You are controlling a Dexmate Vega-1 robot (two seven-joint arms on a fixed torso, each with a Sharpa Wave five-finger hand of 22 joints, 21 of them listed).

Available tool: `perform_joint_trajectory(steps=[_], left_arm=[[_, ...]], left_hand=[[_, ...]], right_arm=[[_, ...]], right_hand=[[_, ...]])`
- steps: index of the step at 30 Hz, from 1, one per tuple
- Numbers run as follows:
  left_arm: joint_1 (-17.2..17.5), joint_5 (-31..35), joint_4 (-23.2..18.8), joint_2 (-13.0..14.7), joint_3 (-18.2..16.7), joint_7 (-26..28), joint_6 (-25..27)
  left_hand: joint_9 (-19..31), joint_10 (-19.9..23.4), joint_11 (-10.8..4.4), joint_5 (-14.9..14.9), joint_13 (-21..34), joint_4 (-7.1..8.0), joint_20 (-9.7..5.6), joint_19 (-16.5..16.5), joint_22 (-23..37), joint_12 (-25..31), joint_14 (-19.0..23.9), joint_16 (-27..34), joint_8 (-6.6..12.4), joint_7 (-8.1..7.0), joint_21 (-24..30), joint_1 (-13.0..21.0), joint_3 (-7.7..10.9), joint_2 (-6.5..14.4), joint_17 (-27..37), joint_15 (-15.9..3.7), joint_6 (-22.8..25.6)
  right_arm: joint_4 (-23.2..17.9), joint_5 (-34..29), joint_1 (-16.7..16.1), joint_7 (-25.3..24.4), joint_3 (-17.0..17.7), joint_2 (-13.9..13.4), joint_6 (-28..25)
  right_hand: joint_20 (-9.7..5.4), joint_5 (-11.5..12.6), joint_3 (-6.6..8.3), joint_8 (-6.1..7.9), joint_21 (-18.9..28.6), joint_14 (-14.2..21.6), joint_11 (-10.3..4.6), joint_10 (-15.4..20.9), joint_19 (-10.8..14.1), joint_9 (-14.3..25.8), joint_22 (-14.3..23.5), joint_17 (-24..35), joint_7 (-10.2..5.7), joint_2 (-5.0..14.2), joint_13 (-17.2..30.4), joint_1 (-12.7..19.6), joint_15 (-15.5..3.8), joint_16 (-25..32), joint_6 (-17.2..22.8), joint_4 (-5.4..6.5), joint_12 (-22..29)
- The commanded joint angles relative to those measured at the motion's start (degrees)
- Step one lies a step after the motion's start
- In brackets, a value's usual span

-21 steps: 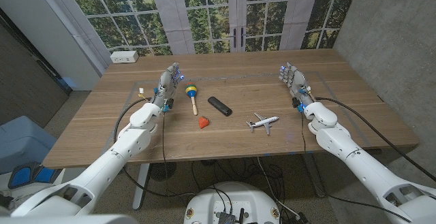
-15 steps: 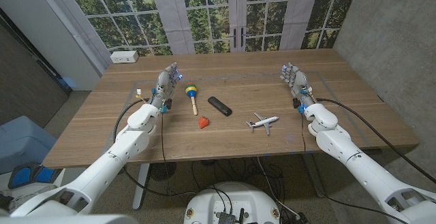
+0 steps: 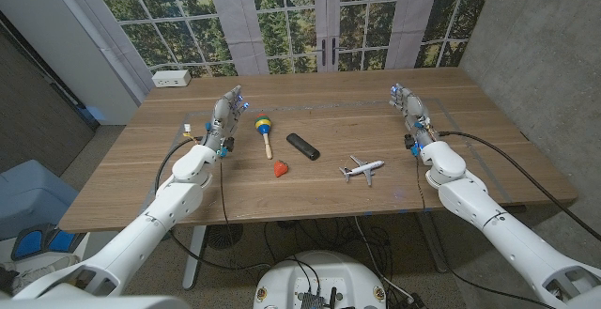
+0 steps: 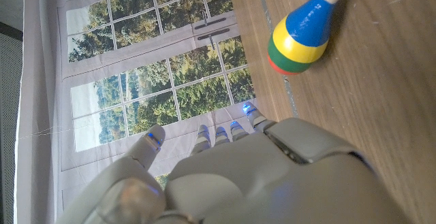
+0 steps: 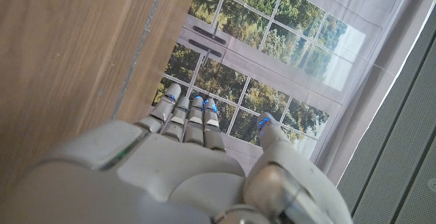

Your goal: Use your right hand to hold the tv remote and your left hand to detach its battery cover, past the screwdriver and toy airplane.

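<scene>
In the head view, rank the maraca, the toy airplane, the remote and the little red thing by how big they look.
1. Maraca, longest.
2. Toy airplane and remote: too alike to rank.
3. Red thing, clearly smallest.

Just beside the left hand (image 3: 226, 118), which is grey-white with blue-lit fingertips, lies a maraca (image 3: 264, 127) banded blue, yellow, green and red on a pale wooden handle. Further toward the right hand (image 3: 409, 112) sit a red strawberry toy (image 3: 280, 169), a black tv remote (image 3: 302, 146) and a white toy airplane (image 3: 362, 169). The table (image 3: 188, 196) is brown wood grain.
</scene>
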Motion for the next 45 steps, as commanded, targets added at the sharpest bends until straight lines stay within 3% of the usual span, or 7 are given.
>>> perform_joint_trajectory(steps=[1, 18, 34, 45], left_arm=[[-0.3, -0.1, 0.9, 0.1, 0.0, -0.7, -0.2], [-1.1, -0.1, 2.6, -0.4, 0.2, -1.7, -0.8], [-0.7, -0.5, 2.1, 0.0, -0.1, -1.7, -0.5], [-1.3, -0.5, 3.0, -0.4, 0.2, -2.4, -0.8]], left_hand=[[0.2, 0.5, 0.02, 0.0, 0.2, -0.46, -4.21, 0.3, 0.2, 0.2, -0.2, 0.3, 0.25, -0.26, -0.3, 0.8, 0.19, 2.6, 0.0, -2.37, 0.7], [0.3, 1.6, 0.12, -0.2, 0.2, -1.67, -3.43, 1.6, 0.2, 0.3, 0.5, 0.1, 0.34, -0.71, -0.9, 1.2, 0.14, 2.2, -0.1, -2.19, 1.9], [0.3, 2.3, 0.32, -0.4, 0.2, -2.26, -2.57, 3.1, 0.3, 0.4, 1.1, 0.1, 0.39, -1.01, -1.1, 1.3, 0.15, 2.2, 0.0, -1.78, 3.0], [0.3, 2.5, 0.47, -0.4, 0.2, -2.59, -2.34, 3.6, 0.3, 0.3, 1.3, 0.1, 0.37, -1.15, -1.3, 1.3, 0.16, 2.2, 0.0, -1.65, 3.5]], right_arm=[[-7.2, -9.5, -1.5, -7.6, -1.4, -2.7, -5.6], [-17.6, -19.2, -3.6, -13.4, -3.0, -6.0, -18.2], [-23.7, -26.5, -4.2, -15.0, -5.3, -8.0, -27.0], [-26.3, -32.0, -3.0, -14.7, -7.9, -8.5, -31.9]], right_hand=[[0.06, 0.0, 0.17, 0.33, -0.2, 0.9, -0.29, 0.9, 1.0, 0.3, 0.2, -0.1, -0.24, 0.07, -0.1, 0.5, 0.11, 0.5, 0.9, -0.71, 0.6], [0.87, 0.0, 0.5, 0.61, -0.4, 2.3, -0.4, 2.6, 4.1, 0.4, 0.3, -0.3, -0.73, 0.28, -0.6, 1.5, -0.42, 1.1, 2.5, -1.82, 1.0], [1.05, 0.3, 1.19, 0.76, -0.5, 3.9, -1.23, 3.6, 6.7, 0.5, 0.3, -0.3, -1.95, 0.81, -0.8, 2.8, -1.09, 1.8, 3.8, -2.7, 1.2], [2.09, 0.7, 2.02, 0.81, -0.5, 5.8, -2.14, 4.9, 8.9, 0.6, 0.5, 0.0, -2.89, 1.06, -0.9, 4.3, -1.97, 2.8, 4.8, -3.61, 1.6]])
